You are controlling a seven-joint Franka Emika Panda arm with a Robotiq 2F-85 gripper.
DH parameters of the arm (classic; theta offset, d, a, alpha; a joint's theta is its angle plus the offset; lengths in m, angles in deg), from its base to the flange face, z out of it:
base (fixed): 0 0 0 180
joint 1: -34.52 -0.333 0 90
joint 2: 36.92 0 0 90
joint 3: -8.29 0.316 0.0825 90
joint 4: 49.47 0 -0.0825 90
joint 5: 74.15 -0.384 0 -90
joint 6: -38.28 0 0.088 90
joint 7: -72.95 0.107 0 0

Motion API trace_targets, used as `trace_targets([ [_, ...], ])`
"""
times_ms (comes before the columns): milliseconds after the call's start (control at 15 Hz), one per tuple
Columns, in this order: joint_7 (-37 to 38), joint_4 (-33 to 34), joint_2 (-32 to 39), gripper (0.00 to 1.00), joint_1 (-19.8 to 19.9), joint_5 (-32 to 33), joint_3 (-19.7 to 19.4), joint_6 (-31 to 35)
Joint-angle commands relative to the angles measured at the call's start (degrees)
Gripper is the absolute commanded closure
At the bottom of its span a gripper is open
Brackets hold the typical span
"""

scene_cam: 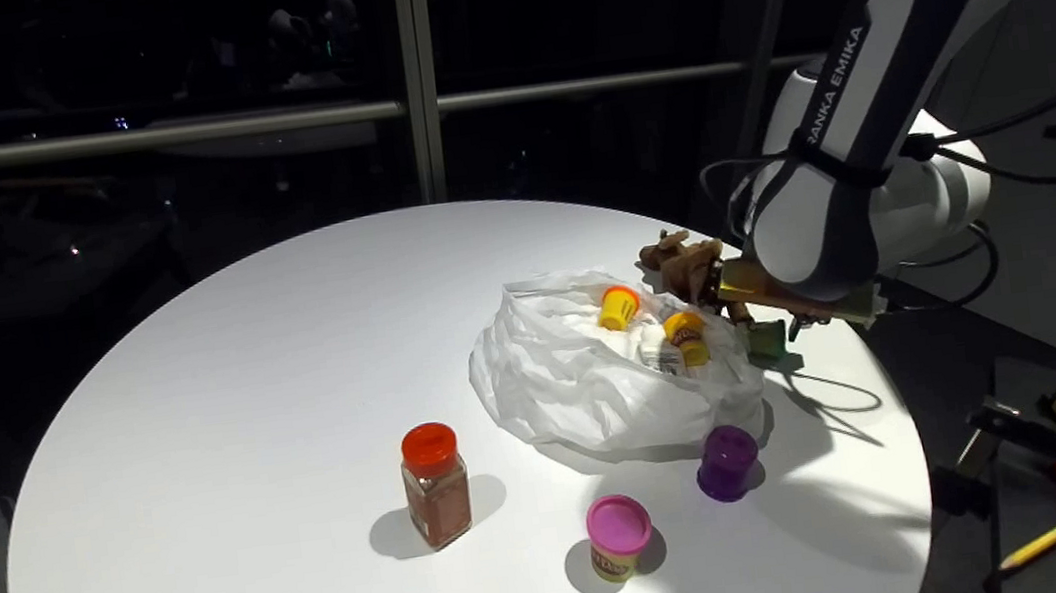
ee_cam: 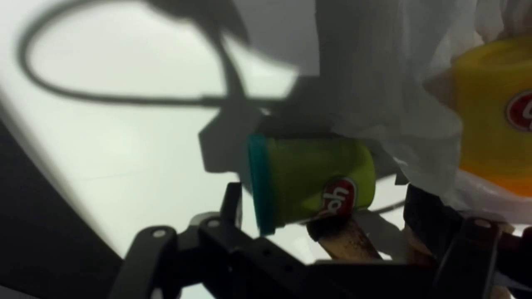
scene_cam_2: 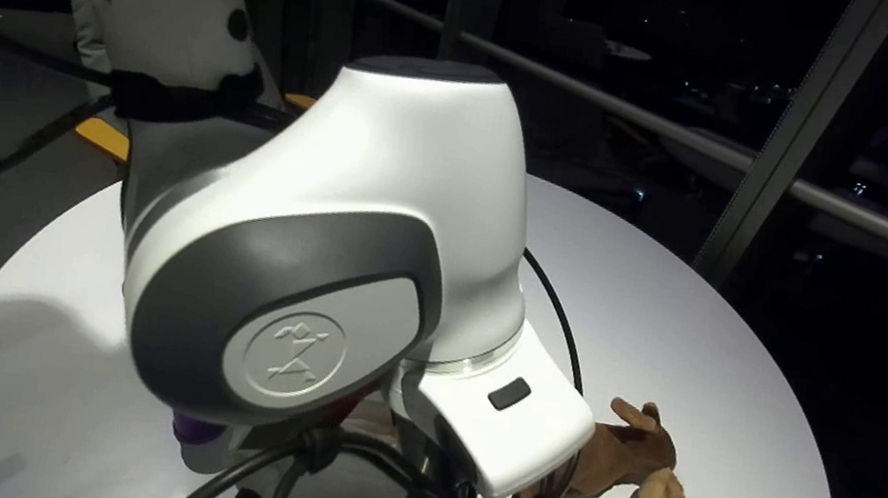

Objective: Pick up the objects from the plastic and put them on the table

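Observation:
A crumpled white plastic bag (scene_cam: 560, 393) lies on the round white table (scene_cam: 228, 394). In it lie a yellow tub with an orange lid (scene_cam: 619, 308), another yellow tub (scene_cam: 687, 339) and a white item with a barcode (scene_cam: 665, 358). A green tub with a teal lid (ee_cam: 311, 180) lies on its side at the bag's edge; it also shows in an exterior view (scene_cam: 767, 341). My gripper (ee_cam: 326, 205) is open, with the green tub between its fingers and gaps on both sides. A yellow tub (ee_cam: 494, 120) shows at right in the wrist view.
A brown plush toy (scene_cam: 686, 267) lies beside the bag, one leg (ee_cam: 349, 241) under the gripper; it also shows in an exterior view (scene_cam_2: 629, 457). A red-lidded jar (scene_cam: 438, 499), a pink-lidded tub (scene_cam: 618, 535) and a purple tub (scene_cam: 728, 463) stand on the table.

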Motion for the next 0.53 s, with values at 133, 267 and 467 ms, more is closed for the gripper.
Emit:
trace_targets([
  [133,0.7,-8.9,-8.7,0.00,-7.6,-4.8,-7.1,5.4],
  [267,-1.5,-11.8,-12.9,0.00,-10.8,-3.8,-9.9,4.5],
  [467,-5.8,-14.0,-18.8,0.00,-14.4,-0.6,-12.0,1.1],
])
